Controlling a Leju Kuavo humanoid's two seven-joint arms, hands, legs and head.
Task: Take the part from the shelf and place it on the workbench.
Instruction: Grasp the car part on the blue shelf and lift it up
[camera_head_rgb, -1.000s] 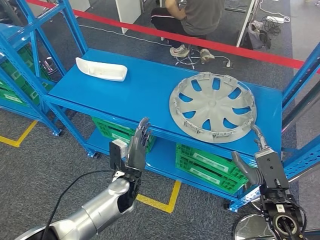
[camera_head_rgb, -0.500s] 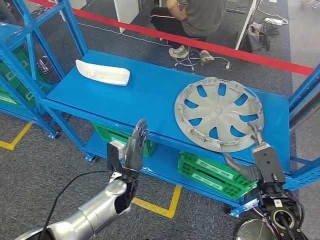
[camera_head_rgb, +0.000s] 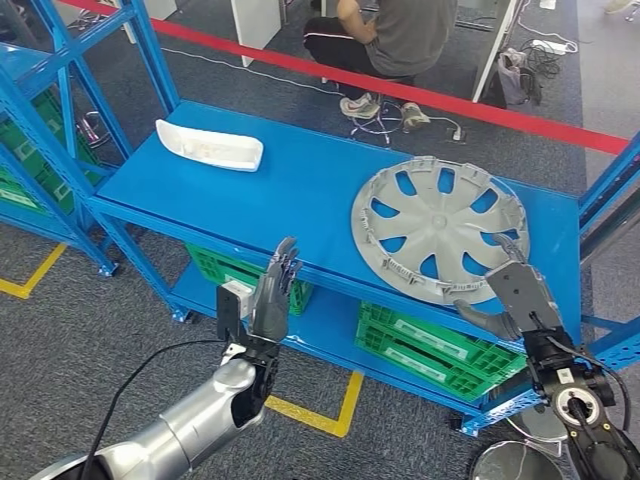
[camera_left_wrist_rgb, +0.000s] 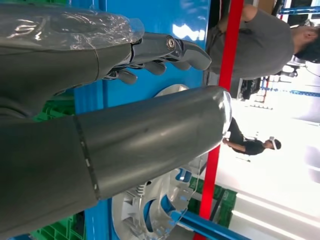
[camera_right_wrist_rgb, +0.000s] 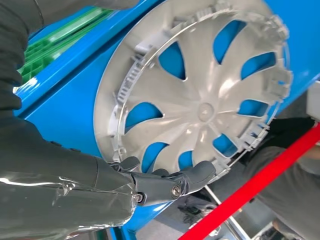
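From the head camera I see the hubcap (camera_head_rgb: 440, 229) lying flat on the right part of the blue shelf (camera_head_rgb: 302, 180), inner side up, its near edge reaching the shelf's front lip. My right hand (camera_head_rgb: 507, 293) is at the hubcap's near right rim, palm over the edge, thumb stretched out to the left below the shelf lip. In the right wrist camera the fingers (camera_right_wrist_rgb: 177, 181) lie extended along the rim of the hubcap (camera_right_wrist_rgb: 196, 95), held together and straight rather than curled around it. I cannot tell whether they touch the rim or are just beside it, so I cannot say that the hand has hold of anything.

My left hand (camera_head_rgb: 273, 295) is raised in front of the shelf's near edge, left of the hubcap and well apart from it. Its fingers point up and are spread a little, with nothing in them. The left wrist camera shows the same: straight fingers (camera_left_wrist_rgb: 166, 50) against the blue shelf, and part of the hubcap (camera_left_wrist_rgb: 158, 205) past the thumb.

A white part (camera_head_rgb: 209, 147) lies at the far left of the shelf. Green crates (camera_head_rgb: 430, 340) sit on the lower level. Behind the red barrier tape (camera_head_rgb: 392, 88), a person (camera_head_rgb: 392, 40) is seated on a stool.
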